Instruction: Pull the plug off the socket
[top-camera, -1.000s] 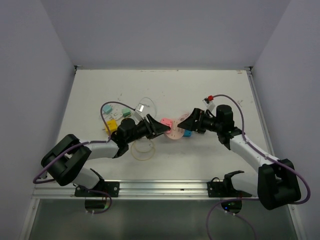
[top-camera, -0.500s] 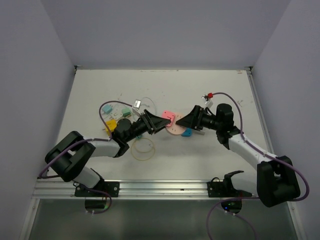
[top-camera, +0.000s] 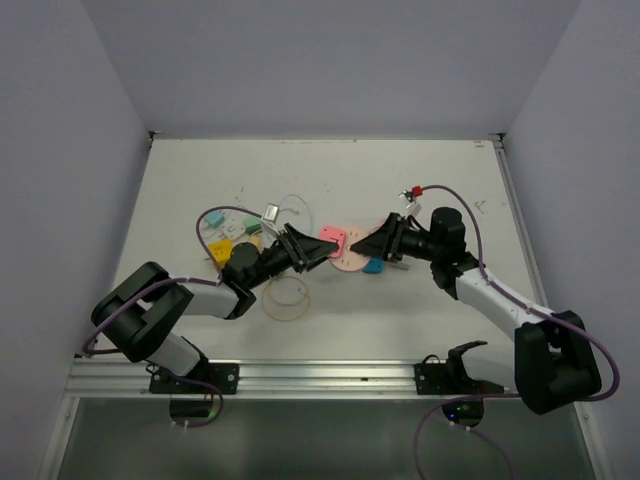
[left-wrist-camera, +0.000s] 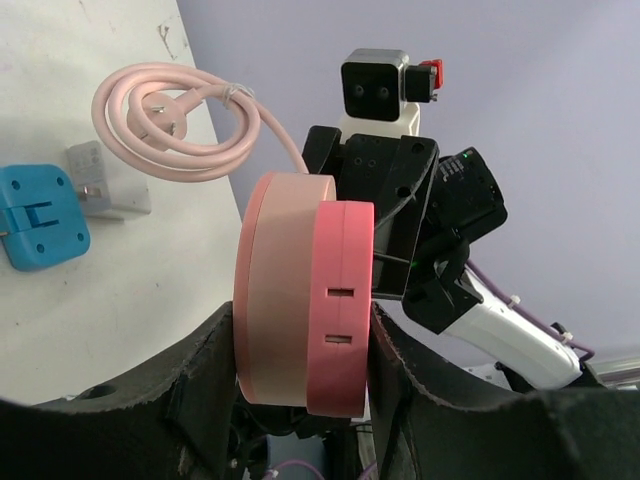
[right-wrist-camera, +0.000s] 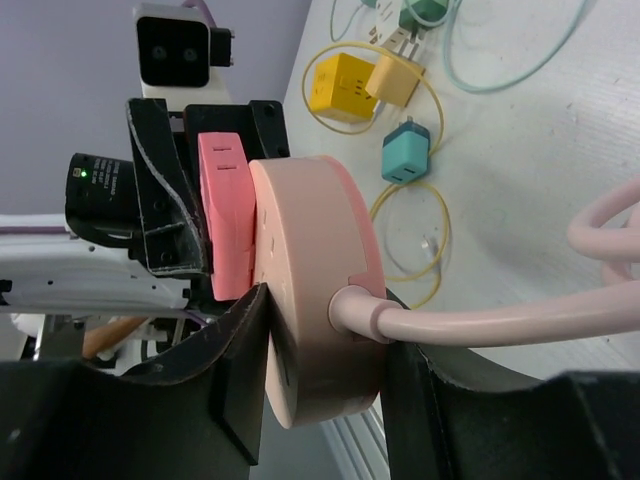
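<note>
From above, both arms reach toward the middle of the table (top-camera: 420, 180) and their tips meet there. The left gripper (top-camera: 316, 250) is closed on the deep pink square plug (top-camera: 331, 239). The right gripper (top-camera: 364, 246) is clamped on the pale pink round socket (top-camera: 346, 262). The two pieces are joined and held between the arms near the table's centre. A blue adapter (top-camera: 373, 266) lies just beside the socket, a yellow adapter (top-camera: 222, 250) lies to the left of the left arm, and a yellow cable loop (top-camera: 287, 295) lies on the near side of that arm. In the left wrist view, the plug shows two slots on its side and sits flush against the socket. The left gripper's fingers (left-wrist-camera: 200, 385) press in on either side of the pair, and the right gripper's black body is behind them. The pink cord (left-wrist-camera: 185, 120) hangs coiled above the table, and a white charger (left-wrist-camera: 105, 182) lies beside the blue adapter. In the right wrist view, the right fingers (right-wrist-camera: 235, 390) squeeze the socket from both sides, close to where the cord leaves it. The plug is seated on the socket's far face, between the black left jaws. A teal adapter (right-wrist-camera: 405, 160) lies on the table beyond.
</note>
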